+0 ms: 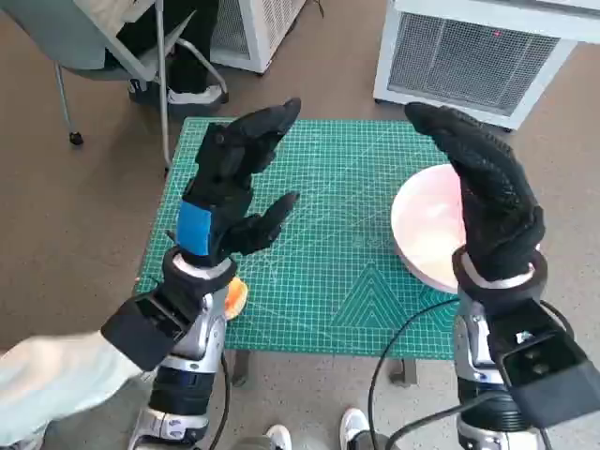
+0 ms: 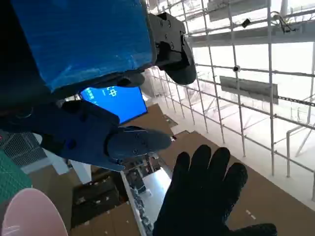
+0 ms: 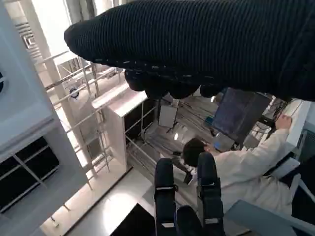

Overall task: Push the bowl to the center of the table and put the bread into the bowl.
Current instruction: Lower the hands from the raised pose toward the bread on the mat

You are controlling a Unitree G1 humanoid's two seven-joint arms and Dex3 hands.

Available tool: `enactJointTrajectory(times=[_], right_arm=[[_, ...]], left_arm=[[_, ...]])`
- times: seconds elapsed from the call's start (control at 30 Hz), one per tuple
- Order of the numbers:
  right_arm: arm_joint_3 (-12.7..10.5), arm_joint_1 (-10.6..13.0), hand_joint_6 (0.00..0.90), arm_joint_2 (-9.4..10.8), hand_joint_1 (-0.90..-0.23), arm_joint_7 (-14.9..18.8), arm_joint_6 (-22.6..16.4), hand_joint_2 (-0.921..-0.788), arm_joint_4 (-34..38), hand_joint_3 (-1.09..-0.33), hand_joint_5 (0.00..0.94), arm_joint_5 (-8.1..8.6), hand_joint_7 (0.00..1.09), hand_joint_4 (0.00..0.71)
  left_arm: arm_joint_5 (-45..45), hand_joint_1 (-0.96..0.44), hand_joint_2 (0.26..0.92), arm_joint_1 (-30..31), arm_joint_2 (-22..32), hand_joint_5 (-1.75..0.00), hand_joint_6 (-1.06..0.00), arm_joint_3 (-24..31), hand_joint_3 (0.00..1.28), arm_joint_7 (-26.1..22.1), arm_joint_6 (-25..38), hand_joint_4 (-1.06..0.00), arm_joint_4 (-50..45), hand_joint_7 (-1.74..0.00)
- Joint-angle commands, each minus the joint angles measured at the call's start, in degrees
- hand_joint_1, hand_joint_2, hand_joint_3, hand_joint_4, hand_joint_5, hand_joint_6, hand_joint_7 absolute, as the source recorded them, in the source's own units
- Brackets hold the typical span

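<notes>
Two hands are raised above the table in the head view, and neither holds anything: the left hand [image 1: 234,183], black with blue tape on its back, hangs over the left half of the green cutting mat [image 1: 328,281] with its fingers spread, and the gloved right hand [image 1: 487,192] stands over the right edge with its fingers extended and apart. Under that right hand lies the pink bowl [image 1: 422,230], at the right edge of the mat and partly over it, so well away from the center; the hand is well above it and does not touch the rim. An orange-brown rounded thing, most likely the bread [image 1: 234,296], shows at the front left edge of the table, mostly hidden behind the left forearm. A person's feet and a chair [image 1: 112,47] stand beyond the far left corner, and white louvered units [image 1: 469,52] beyond the far edge. In the left wrist view the left hand [image 2: 98,98] points up toward the room, fingers apart and empty, with the gloved right hand [image 2: 206,191] opposite it and a slice of the pink bowl [image 2: 29,216] in one corner. In the right wrist view the right hand [image 3: 206,44] shows as a dark knitted band gripping nothing, and a person in a pale coat [image 3: 246,172] sits across the room. By my reading, no part of the task is done: the bowl is not yet pushed to the center and the bread is not yet picked up.
</notes>
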Motion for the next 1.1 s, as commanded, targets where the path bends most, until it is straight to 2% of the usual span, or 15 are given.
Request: enactJointTrajectory(times=[0.03, 0.5, 0.7, 0.83, 0.9, 1.0, 1.1], right_arm=[[0.09, 0.63, 0.006, -0.17, -0.561, 0.41, 0.76, -0.921, 0.20, -0.739, 0.000, -0.56, 0.63, 0.289], [-0.12, 1.02, 0.005, -0.42, -0.550, 0.52, 0.46, -0.921, 0.73, -0.741, 0.003, -0.65, 0.63, 0.294], [-1.64, 1.88, 0.004, -1.73, -0.541, 0.41, -0.59, -0.921, 1.17, -0.744, 0.003, -0.93, 0.63, 0.295], [-4.68, 2.50, 0.000, -3.82, -0.530, -0.24, -2.39, -0.921, 2.82, -0.756, 0.002, -1.35, 0.63, 0.293], [-7.33, 2.68, 0.000, -5.05, -0.524, -1.84, -3.62, -0.921, 4.89, -0.770, 0.001, -2.44, 0.63, 0.291], [-11.55, 3.06, -0.001, -6.23, -0.516, -5.55, -5.29, -0.921, 8.91, -0.792, 0.001, -4.56, 0.63, 0.283], [-15.04, 3.31, -0.001, -6.91, -0.520, -9.53, -5.82, -0.921, 12.92, -0.800, 0.001, -5.83, 0.61, 0.276]], left_arm=[[-0.08, -0.33, 0.921, -0.93, 0.18, -0.07, -0.18, 0.03, 0.34, -0.34, -0.23, -0.43, 0.41, -0.74], [0.73, -0.33, 0.921, -0.90, 0.38, -0.07, -0.19, 0.04, 0.33, -0.18, -0.13, -0.43, 0.22, -0.74], [0.82, -0.33, 0.921, -0.71, 0.59, -0.06, -0.19, 0.11, 0.33, -0.21, 0.02, -0.43, 0.06, -0.74], [0.89, -0.33, 0.921, -0.53, 0.75, -0.06, -0.19, 0.20, 0.33, -0.14, 0.12, -0.43, -0.13, -0.74], [0.97, -0.32, 0.921, -0.41, 0.91, -0.06, -0.19, 0.26, 0.33, -0.15, 0.04, -0.43, -0.24, -0.74], [1.05, -0.32, 0.921, -0.25, 1.21, -0.06, -0.19, 0.40, 0.33, -0.21, -0.27, -0.43, -0.14, -0.74], [1.24, -0.32, 0.921, -0.14, 1.46, -0.06, -0.18, 0.51, 0.33, -0.16, -0.62, -0.43, 0.11, -0.73]])
